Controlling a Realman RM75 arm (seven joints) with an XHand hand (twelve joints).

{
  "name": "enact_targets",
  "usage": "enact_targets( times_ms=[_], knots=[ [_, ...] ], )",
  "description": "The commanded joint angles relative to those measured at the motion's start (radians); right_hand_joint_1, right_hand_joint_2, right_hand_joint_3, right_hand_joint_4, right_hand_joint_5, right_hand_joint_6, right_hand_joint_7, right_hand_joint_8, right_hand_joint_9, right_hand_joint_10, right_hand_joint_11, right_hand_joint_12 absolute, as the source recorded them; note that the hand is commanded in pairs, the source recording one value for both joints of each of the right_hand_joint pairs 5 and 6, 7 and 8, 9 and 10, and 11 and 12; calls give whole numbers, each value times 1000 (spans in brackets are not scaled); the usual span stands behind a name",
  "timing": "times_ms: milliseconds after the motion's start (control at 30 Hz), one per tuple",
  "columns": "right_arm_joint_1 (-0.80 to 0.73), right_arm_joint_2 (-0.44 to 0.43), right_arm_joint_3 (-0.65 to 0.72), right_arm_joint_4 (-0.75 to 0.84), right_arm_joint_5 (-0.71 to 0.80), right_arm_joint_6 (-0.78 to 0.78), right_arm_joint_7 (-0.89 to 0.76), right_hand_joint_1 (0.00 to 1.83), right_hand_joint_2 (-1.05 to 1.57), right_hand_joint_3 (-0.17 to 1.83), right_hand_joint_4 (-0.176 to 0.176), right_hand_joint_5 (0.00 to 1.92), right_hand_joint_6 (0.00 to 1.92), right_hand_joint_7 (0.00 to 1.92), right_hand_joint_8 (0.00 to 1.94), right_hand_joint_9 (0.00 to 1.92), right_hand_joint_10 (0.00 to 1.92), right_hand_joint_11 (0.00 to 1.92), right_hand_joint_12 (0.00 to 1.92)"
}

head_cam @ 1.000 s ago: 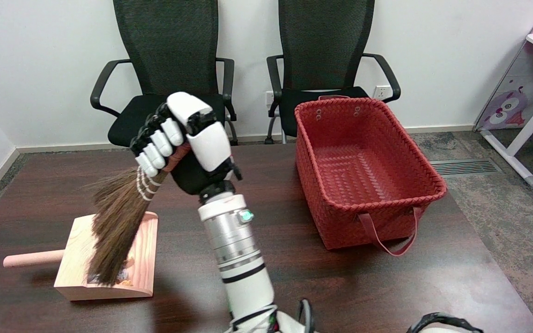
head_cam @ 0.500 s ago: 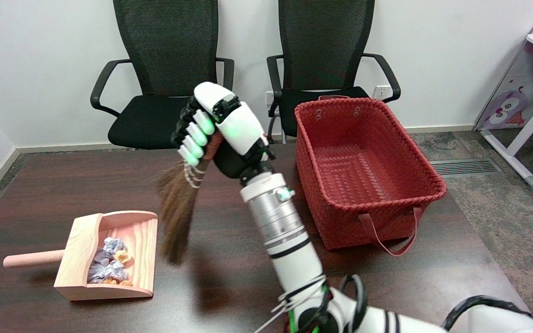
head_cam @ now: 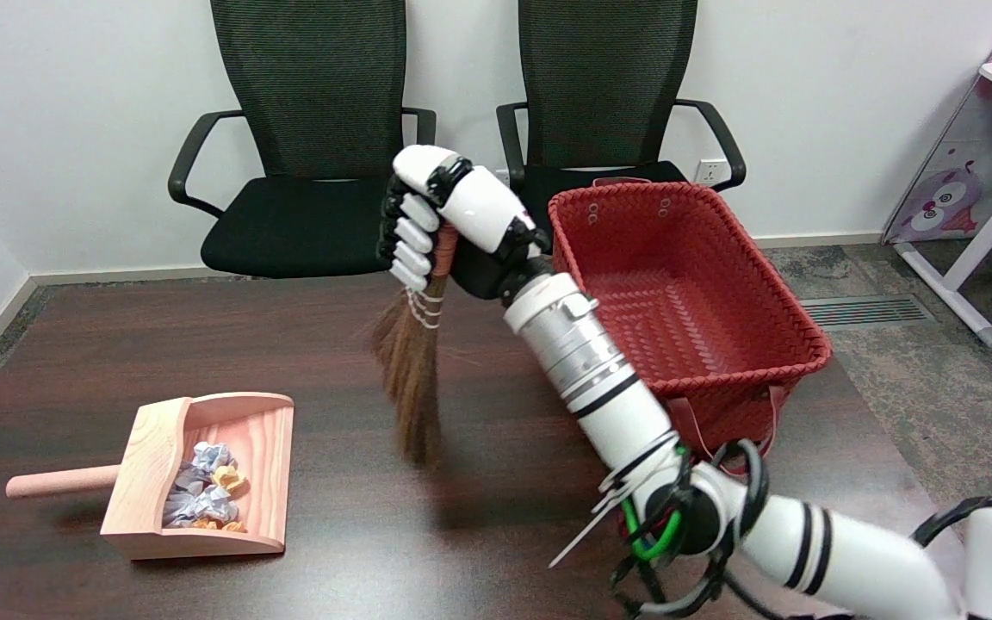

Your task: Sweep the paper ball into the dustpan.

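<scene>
Head view: the broom (head_cam: 412, 379) is held tight by the right hand (head_cam: 449, 228) and has been lifted away to the right. The paper balls (head_cam: 201, 498) are now seen inside the dustpan (head_cam: 147, 461), far left and below the hand. The sweeping looks done.

Right arm (head_cam: 625, 422): glossy white shells, ribbed silver wrist section, black bands. Robot hand (head_cam: 453, 224): white covers over black finger links. At the elbow (head_cam: 685, 517), black cabling, a green wire and white zip ties are seen.
</scene>
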Motion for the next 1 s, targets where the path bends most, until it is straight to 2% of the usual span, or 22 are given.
enact_targets(
  times_ms=[33,167,367,767,1000],
  knots=[
    [18,333,69,-66,100,67,269,614,1231,1358,6,1920,1920,1920,1920,1920,1920,1920,1920],
    [-1,369,65,-66,100,-20,309,619,1228,1372,6,1920,1920,1920,1920,1920,1920,1920,1920],
    [-38,374,76,-34,98,-146,354,633,1247,1365,5,1920,1920,1920,1920,1920,1920,1920,1920],
    [-35,374,61,-2,91,-149,353,640,1245,1397,2,1920,1920,1920,1920,1920,1920,1920,1920],
    [-52,374,61,-20,87,-213,357,635,1269,1402,3,1920,1920,1920,1920,1920,1920,1920,1920]
  ],
)
